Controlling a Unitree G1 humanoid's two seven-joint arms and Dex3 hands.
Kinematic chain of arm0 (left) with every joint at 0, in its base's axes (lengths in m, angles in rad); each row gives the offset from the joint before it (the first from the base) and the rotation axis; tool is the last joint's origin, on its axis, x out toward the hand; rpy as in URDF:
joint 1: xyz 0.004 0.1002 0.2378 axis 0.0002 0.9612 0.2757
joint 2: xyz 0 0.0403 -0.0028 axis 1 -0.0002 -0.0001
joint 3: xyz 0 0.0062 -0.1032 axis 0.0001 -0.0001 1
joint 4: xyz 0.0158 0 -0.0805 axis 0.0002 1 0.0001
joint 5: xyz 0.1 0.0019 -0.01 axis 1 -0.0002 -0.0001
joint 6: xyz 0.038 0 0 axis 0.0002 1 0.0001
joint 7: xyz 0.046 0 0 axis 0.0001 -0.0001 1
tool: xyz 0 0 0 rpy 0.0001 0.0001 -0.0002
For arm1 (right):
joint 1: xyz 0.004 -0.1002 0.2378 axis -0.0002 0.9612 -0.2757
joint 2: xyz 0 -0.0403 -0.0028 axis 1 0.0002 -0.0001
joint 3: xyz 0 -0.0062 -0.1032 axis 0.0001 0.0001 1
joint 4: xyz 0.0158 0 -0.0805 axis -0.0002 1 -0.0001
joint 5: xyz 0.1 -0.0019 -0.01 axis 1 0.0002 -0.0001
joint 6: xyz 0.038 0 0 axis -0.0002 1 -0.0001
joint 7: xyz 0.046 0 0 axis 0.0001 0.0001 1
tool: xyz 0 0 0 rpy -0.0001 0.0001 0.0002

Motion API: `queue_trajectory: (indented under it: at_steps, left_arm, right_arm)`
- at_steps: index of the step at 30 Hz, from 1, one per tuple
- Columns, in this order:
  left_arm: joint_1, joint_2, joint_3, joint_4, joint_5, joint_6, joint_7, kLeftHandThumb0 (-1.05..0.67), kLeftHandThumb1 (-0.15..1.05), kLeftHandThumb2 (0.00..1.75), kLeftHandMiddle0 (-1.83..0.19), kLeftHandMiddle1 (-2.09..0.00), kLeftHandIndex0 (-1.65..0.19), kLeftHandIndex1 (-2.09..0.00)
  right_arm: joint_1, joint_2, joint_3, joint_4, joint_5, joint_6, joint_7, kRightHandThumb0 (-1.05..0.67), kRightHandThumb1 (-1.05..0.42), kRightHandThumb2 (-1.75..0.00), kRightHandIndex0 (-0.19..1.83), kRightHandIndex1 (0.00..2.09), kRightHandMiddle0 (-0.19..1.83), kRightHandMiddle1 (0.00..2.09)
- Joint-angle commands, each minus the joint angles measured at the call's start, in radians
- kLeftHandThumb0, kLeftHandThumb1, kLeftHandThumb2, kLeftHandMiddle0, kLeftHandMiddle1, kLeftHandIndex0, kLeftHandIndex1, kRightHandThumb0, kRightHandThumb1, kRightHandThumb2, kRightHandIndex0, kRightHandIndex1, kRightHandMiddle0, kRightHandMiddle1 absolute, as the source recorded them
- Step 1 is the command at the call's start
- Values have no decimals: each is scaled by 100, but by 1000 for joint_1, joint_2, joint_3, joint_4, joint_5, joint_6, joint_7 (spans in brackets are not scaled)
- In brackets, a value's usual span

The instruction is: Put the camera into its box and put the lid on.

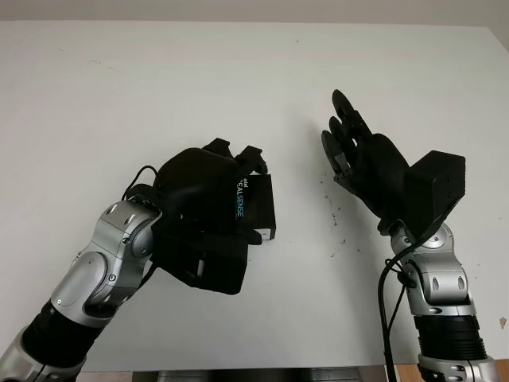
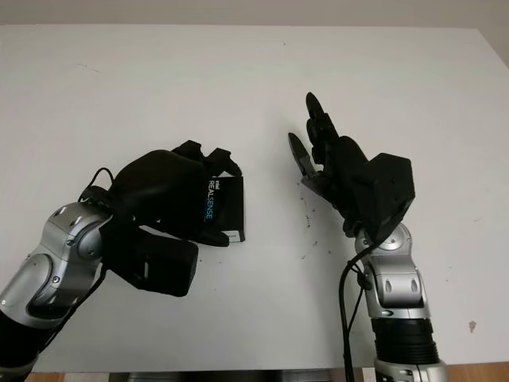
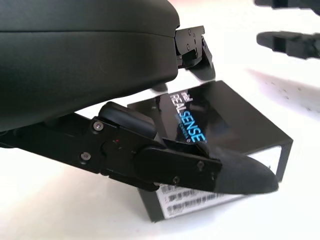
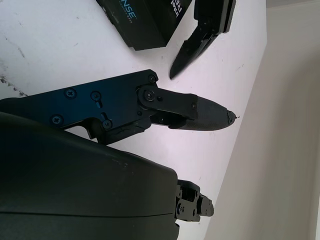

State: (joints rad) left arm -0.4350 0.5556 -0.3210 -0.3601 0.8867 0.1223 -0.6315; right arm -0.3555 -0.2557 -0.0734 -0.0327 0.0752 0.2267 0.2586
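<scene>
Black box [image 1: 256, 205], lid on, lying flat on the white table [image 1: 159, 87], left of centre. White and blue "REALSENSE" lettering runs across its top face; a white label with small print covers one side wall, seen in the left wrist view [image 3: 200, 197].

Left hand [image 1: 208, 187] over the box, covering its left part. Fingers opening around the box: one finger [image 3: 220, 172] lies along the labelled side wall, and two fingertips reach over the opposite edge, touching the table just beside the box. The left arm enters from the bottom left corner.

Right hand [image 1: 355, 151] open, raised above the table to the right of the box and well apart from it, holding nothing, fingers pointing away from the robot. In the right wrist view one finger [image 4: 197, 111] extends over bare table, with the box corner [image 4: 137, 22] beyond it.

Small dark specks [image 1: 335, 215] mark the table between the box and the right arm.
</scene>
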Motion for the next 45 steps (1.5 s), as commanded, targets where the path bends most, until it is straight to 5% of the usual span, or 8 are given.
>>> queue_trajectory:
  at_steps: [1,12,16,20,25,32,38,45]
  left_arm:
    - [21,11,2,-23,6,-7,-13,-93,105,17,19,-1,19,-1]
    - [47,7,28,-42,-22,-18,-20,-99,105,14,19,0,19,0]
    - [59,-21,119,-75,-195,25,-49,-100,105,23,19,0,19,0]
    - [70,-79,257,-100,-406,83,-3,-97,105,53,19,0,19,0]
    - [61,-163,416,-10,-677,88,108,-89,105,61,19,0,19,0]
    - [38,-302,501,146,-891,67,297,-87,105,63,19,0,19,0]
    - [46,-387,519,231,-957,24,442,-87,105,68,19,0,19,0]
    - [41,-402,524,361,-1004,-37,479,-85,105,71,19,0,19,0]
  right_arm:
    - [6,-7,-8,1,7,-16,3,-63,-105,-56,-13,5,-11,5]
    - [2,-9,-10,6,11,-20,10,-61,-105,-56,-13,5,-11,5]
    - [1,-9,-11,12,7,-31,9,-62,-105,-56,-13,5,-11,5]
    - [-3,0,-18,10,19,-40,7,-62,-105,-56,-12,5,-10,6]
    - [-15,11,-20,-4,33,-29,-10,-64,-105,-56,-11,6,-10,6]
    - [-31,39,-19,-26,42,-9,-54,-61,-105,-58,-11,6,-8,6]
    - [-37,34,-4,-25,17,-19,-65,-65,-105,-65,-11,6,-11,5]
    - [-46,48,12,4,0,-65,-61,-77,-105,-76,-19,0,-19,0]
